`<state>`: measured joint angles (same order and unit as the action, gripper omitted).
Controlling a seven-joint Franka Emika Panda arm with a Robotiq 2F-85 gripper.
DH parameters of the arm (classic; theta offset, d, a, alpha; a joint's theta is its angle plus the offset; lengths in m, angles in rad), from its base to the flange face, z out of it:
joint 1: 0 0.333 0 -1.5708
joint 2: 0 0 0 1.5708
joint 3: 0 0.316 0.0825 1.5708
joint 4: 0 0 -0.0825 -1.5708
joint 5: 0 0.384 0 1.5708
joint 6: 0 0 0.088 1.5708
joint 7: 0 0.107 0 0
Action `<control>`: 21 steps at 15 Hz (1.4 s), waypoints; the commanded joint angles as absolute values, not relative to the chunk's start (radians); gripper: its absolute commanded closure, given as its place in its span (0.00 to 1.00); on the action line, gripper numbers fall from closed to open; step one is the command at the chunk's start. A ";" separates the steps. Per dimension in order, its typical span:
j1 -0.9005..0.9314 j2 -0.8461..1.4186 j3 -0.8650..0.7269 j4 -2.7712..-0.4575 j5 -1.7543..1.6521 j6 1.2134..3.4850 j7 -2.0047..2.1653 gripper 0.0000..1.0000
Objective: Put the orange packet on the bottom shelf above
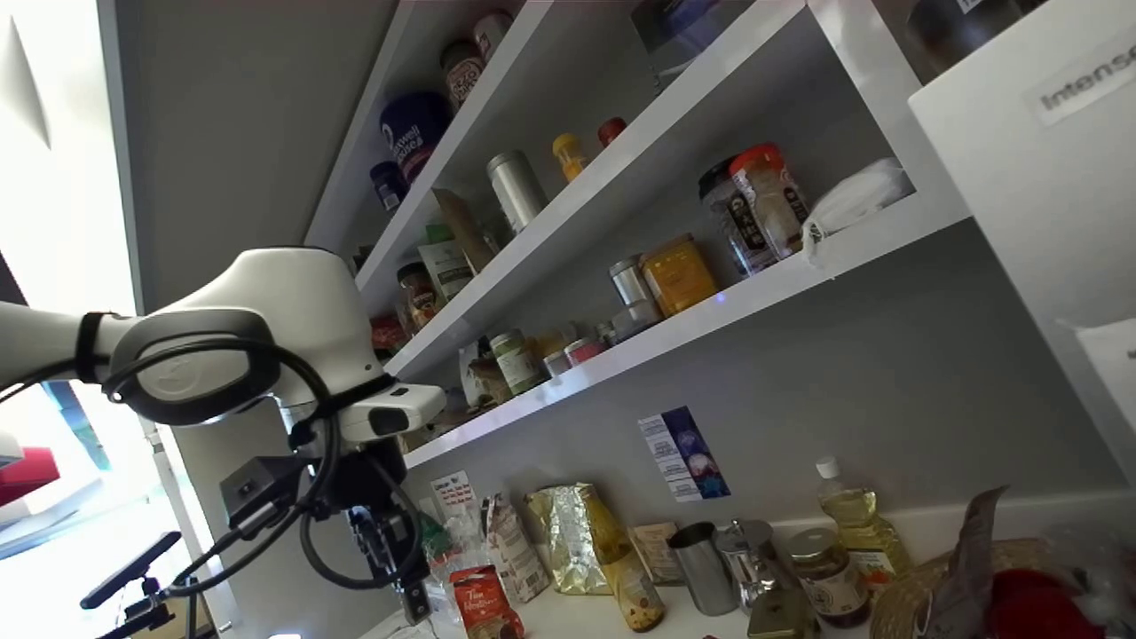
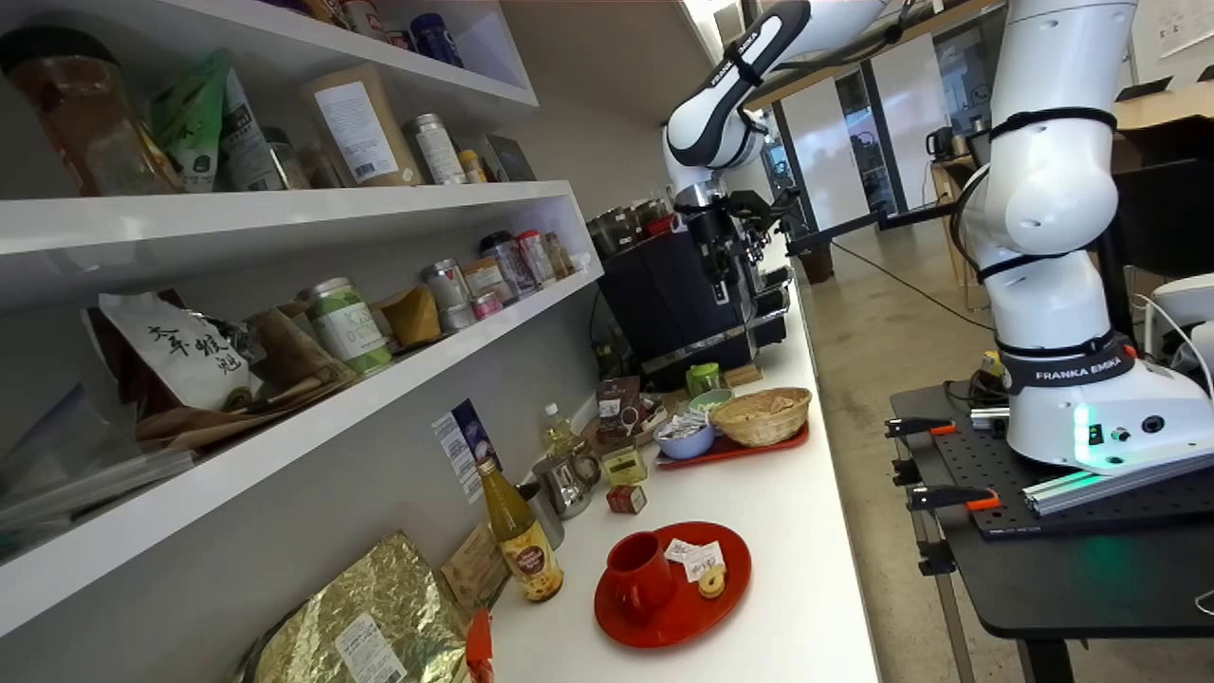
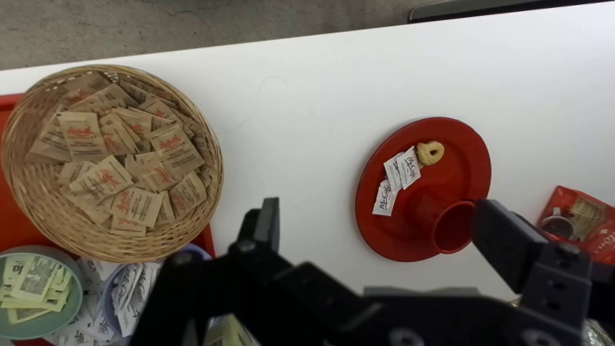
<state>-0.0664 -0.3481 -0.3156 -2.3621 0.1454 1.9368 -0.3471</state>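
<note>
Orange packet (image 1: 484,602) on the counter (image 2: 797,569), gripper (image 3: 377,214) spread and empty (steady now!), best centre over it before squeezing

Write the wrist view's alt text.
An open black gripper hangs above a white counter, where a round red plate carries a red mug. A woven basket of tan paper packets appears at left, a printed orange-red packet at right.
</note>
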 commanded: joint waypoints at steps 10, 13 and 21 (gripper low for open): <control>0.186 -0.142 -0.014 -2.520 0.445 2.394 -0.387 0.00; 0.262 0.006 0.090 -2.468 0.529 2.589 -0.397 0.00; 0.304 0.395 0.295 -2.183 0.423 2.919 -0.141 0.00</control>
<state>0.2956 0.2534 0.2676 -2.3163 0.5101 2.8381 -0.2456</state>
